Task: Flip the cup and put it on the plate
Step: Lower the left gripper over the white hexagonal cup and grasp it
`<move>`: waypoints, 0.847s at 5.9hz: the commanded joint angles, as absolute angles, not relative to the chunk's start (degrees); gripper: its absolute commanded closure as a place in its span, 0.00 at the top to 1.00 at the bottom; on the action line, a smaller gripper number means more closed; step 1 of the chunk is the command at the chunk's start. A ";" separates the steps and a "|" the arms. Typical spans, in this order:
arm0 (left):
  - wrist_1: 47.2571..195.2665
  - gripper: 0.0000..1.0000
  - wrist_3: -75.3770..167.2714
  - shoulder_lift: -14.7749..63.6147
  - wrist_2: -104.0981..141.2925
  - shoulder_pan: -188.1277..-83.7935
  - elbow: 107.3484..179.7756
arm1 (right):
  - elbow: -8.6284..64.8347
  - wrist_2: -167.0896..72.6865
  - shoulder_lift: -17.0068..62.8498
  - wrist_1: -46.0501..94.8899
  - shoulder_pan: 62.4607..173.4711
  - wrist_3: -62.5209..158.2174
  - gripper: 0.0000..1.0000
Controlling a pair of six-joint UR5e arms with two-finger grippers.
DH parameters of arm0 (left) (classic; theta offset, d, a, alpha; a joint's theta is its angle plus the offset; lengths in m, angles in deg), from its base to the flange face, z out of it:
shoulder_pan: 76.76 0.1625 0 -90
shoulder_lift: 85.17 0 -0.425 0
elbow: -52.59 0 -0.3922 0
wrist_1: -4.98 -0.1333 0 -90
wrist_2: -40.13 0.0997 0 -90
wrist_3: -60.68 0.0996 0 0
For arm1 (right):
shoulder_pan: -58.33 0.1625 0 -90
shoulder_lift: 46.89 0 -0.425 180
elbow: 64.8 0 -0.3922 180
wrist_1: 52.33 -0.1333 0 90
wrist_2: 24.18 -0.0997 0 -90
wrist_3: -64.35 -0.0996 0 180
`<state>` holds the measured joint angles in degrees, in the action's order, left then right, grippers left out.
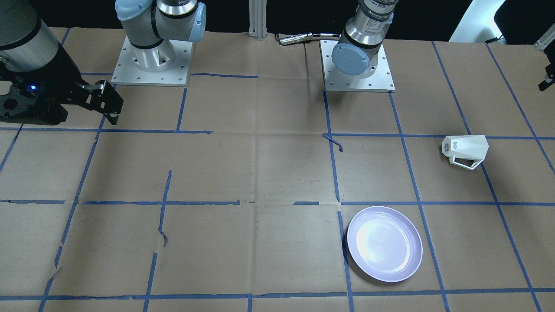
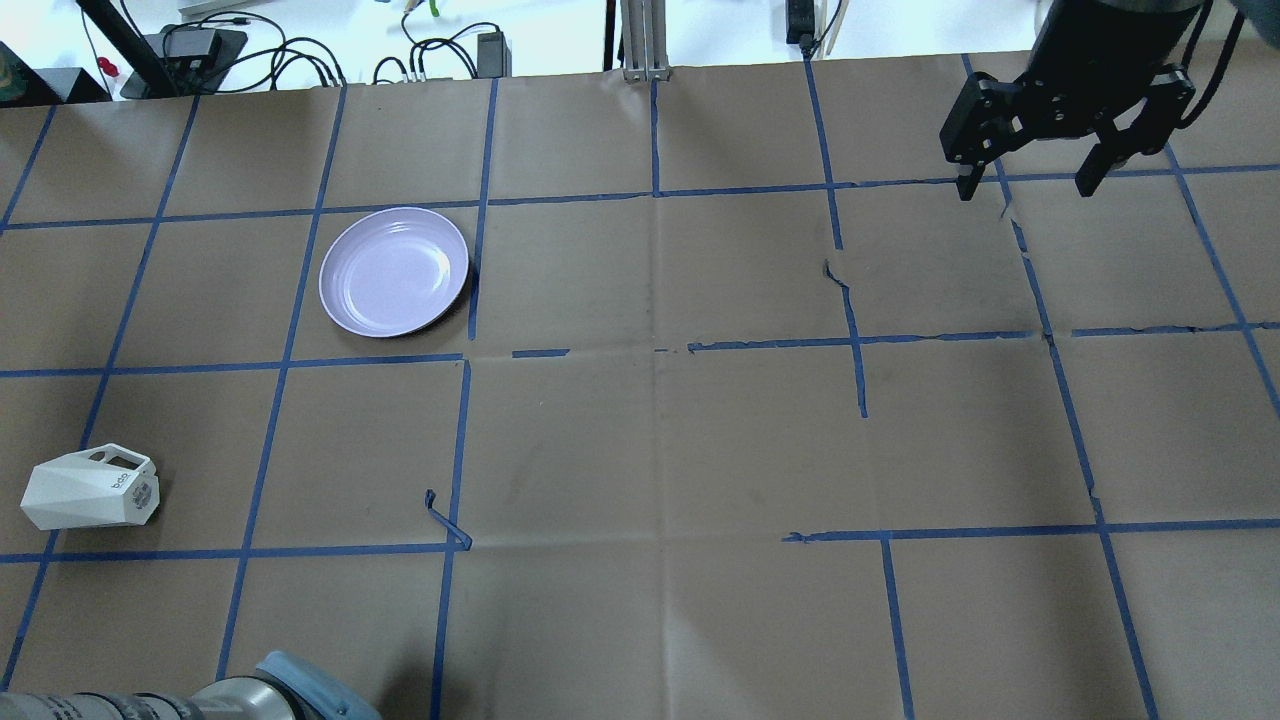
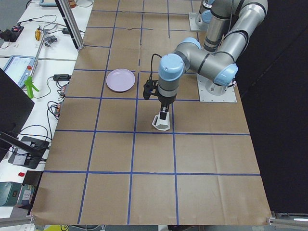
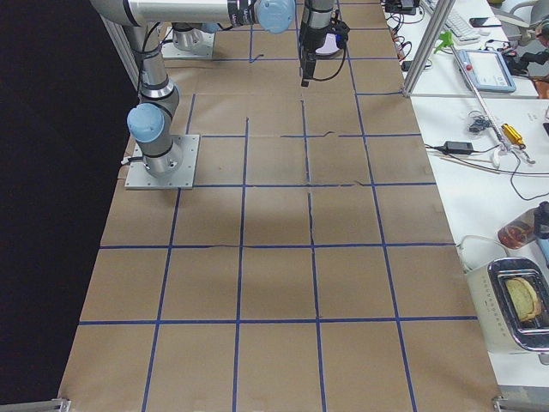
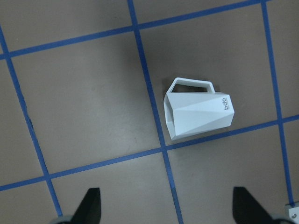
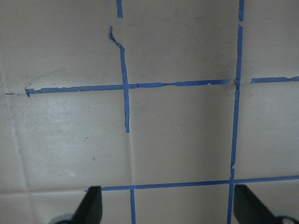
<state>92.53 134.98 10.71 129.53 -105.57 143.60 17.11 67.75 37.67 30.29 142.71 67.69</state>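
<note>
The white faceted cup (image 1: 465, 149) lies on its side on the brown paper, its logo base toward the table's middle; it also shows in the overhead view (image 2: 90, 490) and the exterior left view (image 3: 161, 122). In the left wrist view the cup (image 5: 198, 114) has its handle at the top and its mouth to the left. My left gripper (image 5: 168, 207) is open and empty, hovering above the cup. The lavender plate (image 1: 384, 244) sits apart from the cup, also in the overhead view (image 2: 394, 271). My right gripper (image 2: 1030, 185) is open and empty, far from both.
Blue tape lines form a grid on the paper-covered table (image 2: 660, 440), with a few torn spots. The two arm bases (image 1: 151, 60) stand at the robot's edge. Cables and benches (image 4: 480, 129) lie beyond the far edge.
</note>
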 commanded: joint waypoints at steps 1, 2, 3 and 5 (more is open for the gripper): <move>94.61 0.99 137.66 14.20 126.29 -103.32 143.21 | 17.11 67.75 37.66 30.29 142.71 67.69 1.00; 98.63 0.99 139.32 18.93 123.22 -101.13 141.12 | 17.11 67.75 37.66 30.29 142.71 67.69 1.00; 104.16 0.99 140.30 25.33 119.62 -99.89 137.01 | 17.11 67.75 37.66 30.20 142.71 67.69 1.00; 117.68 0.99 142.23 38.08 111.10 -96.99 131.88 | 17.11 67.75 37.66 30.29 142.71 67.69 1.00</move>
<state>111.58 141.07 32.37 114.86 -98.22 133.71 17.11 67.75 37.67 30.27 142.75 67.69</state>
